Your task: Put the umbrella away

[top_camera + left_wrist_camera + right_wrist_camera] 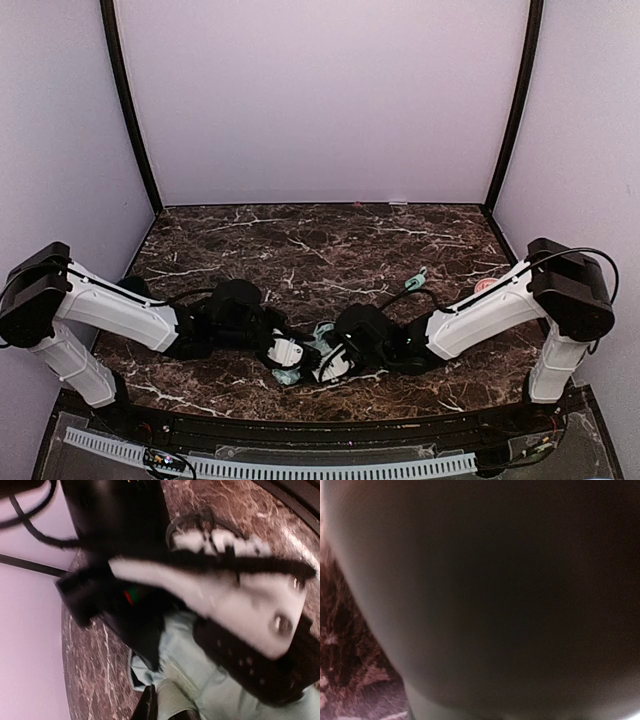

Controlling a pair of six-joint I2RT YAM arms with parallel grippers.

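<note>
Crowding the bunched umbrella (320, 336) at the lower centre of the overhead frame, the left end effector (296, 354) and right end effector (322, 362) are shown too unclearly for opening or hold to be told, so fabric could be snagged or the two knocked together

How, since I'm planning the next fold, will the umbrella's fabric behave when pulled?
The umbrella lies crumpled in soft folds, so probably floppy: pulled, it would bunch rather than slide whole. The fabric looks thin, so likely light, perhaps slippery.
</note>
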